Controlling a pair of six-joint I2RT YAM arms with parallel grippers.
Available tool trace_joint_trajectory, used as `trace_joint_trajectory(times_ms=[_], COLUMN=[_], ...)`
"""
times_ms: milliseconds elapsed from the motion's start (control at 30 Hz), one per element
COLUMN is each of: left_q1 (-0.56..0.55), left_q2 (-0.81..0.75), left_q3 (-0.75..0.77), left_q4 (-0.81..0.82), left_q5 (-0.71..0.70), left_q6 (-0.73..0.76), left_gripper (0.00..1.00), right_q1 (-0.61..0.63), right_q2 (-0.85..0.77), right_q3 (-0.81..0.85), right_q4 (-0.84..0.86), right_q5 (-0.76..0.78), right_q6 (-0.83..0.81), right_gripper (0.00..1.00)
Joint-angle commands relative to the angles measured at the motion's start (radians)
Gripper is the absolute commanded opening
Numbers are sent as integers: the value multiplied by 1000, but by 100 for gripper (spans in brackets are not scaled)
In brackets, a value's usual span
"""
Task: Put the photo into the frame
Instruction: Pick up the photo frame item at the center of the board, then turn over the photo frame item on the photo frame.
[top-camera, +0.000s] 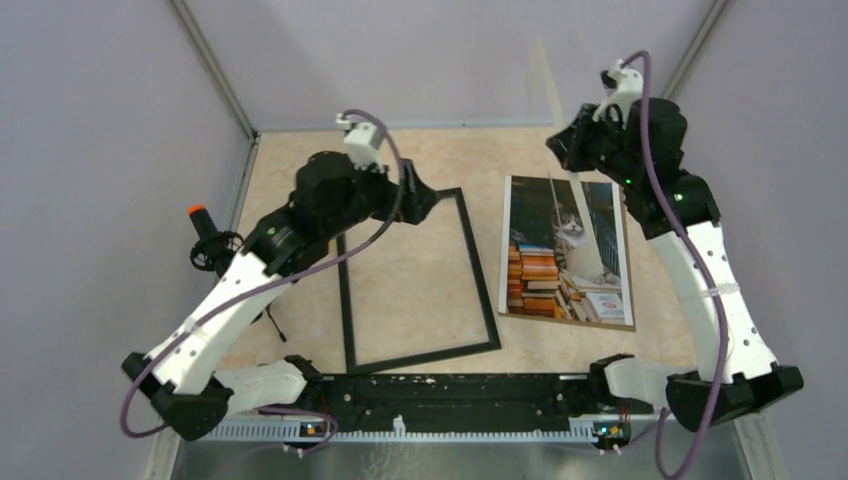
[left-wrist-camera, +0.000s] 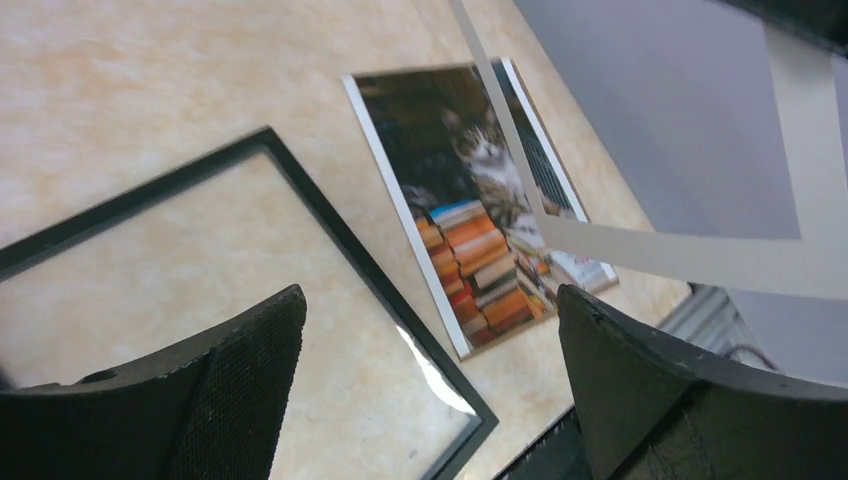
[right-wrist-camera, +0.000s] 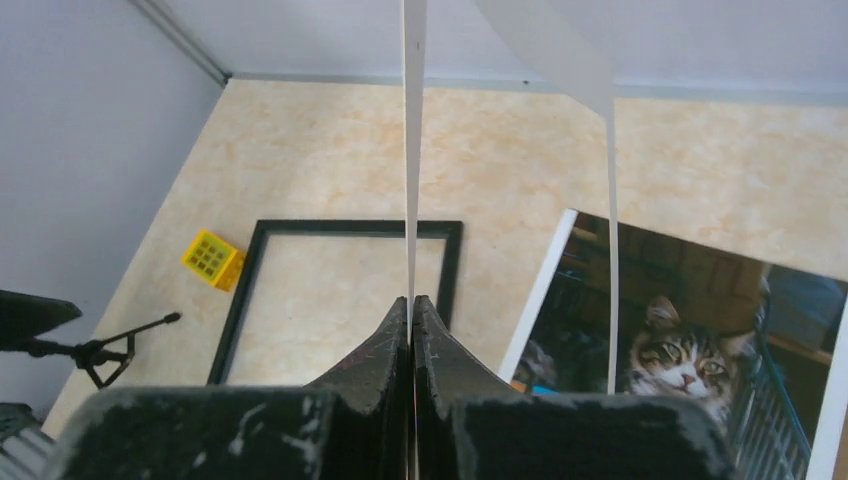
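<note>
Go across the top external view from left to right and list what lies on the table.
Small tripod with an orange tip → the frame → the photo. Left out: the white mat pinched in the right gripper, since it crosses over the photo in this view.

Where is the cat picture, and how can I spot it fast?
Find the beige table. On its right half, beside the thin black frame, the photo lies flat. It is the only thing with a picture on it: a grey-and-white cat with stacked orange books, unlike the empty frame and the plain pale card border held up above it.
</note>
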Motion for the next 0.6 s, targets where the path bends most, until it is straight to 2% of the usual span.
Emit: trace_joint_trajectory(times_ms=[0, 100, 167, 267, 400, 533, 567], left_q1=[-5, -5, -4, -4, -5, -4, -4], left_q2=[-205, -343, -411, -464, -502, -525, -530], left_q3=[-96, -126, -129, -95, -50, -20, -17], left_q4=[-1, -11, -19, -49, -66, -101, -105], left_q5=[-327, -430, -484, -534, -559, -606, -614], left_q6=[-86, -108, -107, -104, -87, -67, -63], left_gripper=[98, 98, 98, 98, 98, 98, 98], right_q1=[313, 562, 712, 856, 977, 998, 998], right_q2=[94, 235, 341, 543, 791, 911, 918], right_q3=[181, 275, 331, 449, 633, 687, 680], right_q4=[-238, -376, -447, -563, -645, -559, -517], right_q5=[498, 824, 974, 1132, 1152, 995, 952], right_q6=[-53, -5, 60, 173, 253, 227, 219], right_gripper=[0, 0, 0, 0, 2, 18, 24])
